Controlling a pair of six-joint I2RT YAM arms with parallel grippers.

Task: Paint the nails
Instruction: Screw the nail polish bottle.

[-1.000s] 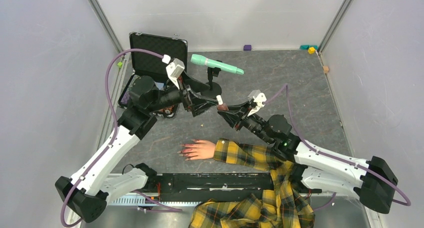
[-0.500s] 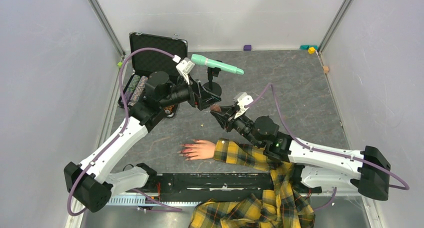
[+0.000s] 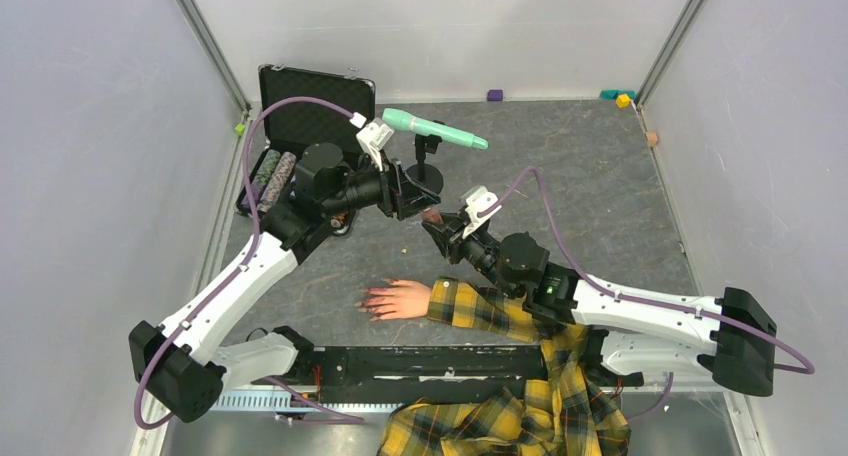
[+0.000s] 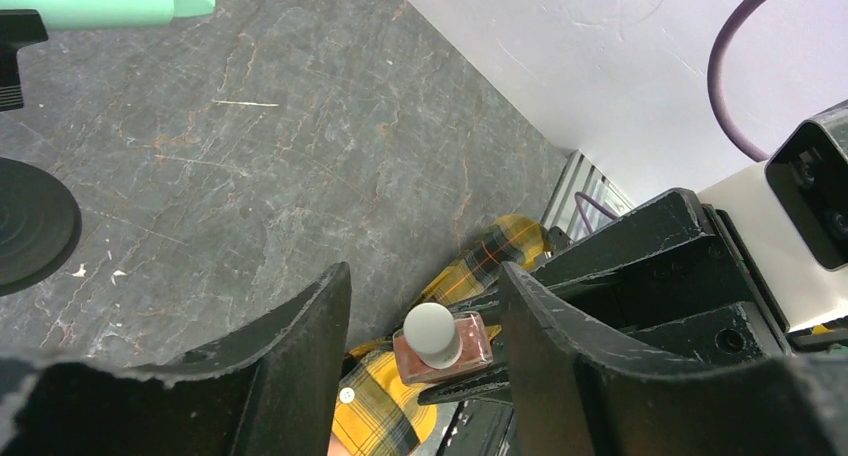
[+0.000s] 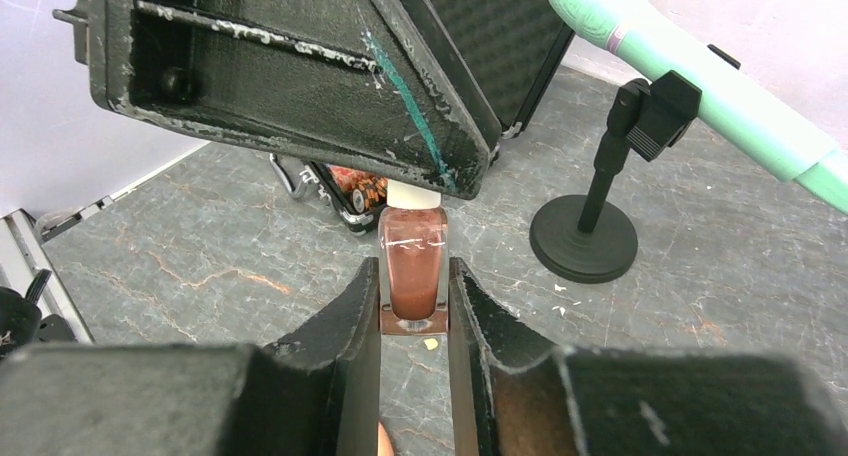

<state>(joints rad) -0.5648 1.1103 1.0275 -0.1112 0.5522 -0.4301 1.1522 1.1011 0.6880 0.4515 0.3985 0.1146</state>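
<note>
The pale mannequin hand (image 3: pixel 402 298) lies flat near the front, its yellow plaid sleeve (image 3: pixel 485 311) running right. Its red-pink nails (image 3: pixel 368 301) point left. Above the table, my right gripper (image 5: pixel 414 276) is shut on the lower body of a small brownish polish bottle (image 5: pixel 413 261), holding it upright. My left gripper (image 4: pixel 425 276) is open; its jaws stand on either side of the bottle's white cap (image 4: pixel 431 333) with a gap on both sides. From above, the two grippers meet at the bottle (image 3: pixel 433 216), behind the hand.
A mint-green device (image 3: pixel 435 128) sits on a black stand with a round base (image 3: pixel 430 183) just behind the grippers. An open black case (image 3: pixel 310 116) stands at the back left. Small coloured blocks (image 3: pixel 622 98) lie along the back wall.
My left gripper has swung right onto the bottle's cap and its jaws have narrowed. My right gripper has carried the bottle a little left toward it.
</note>
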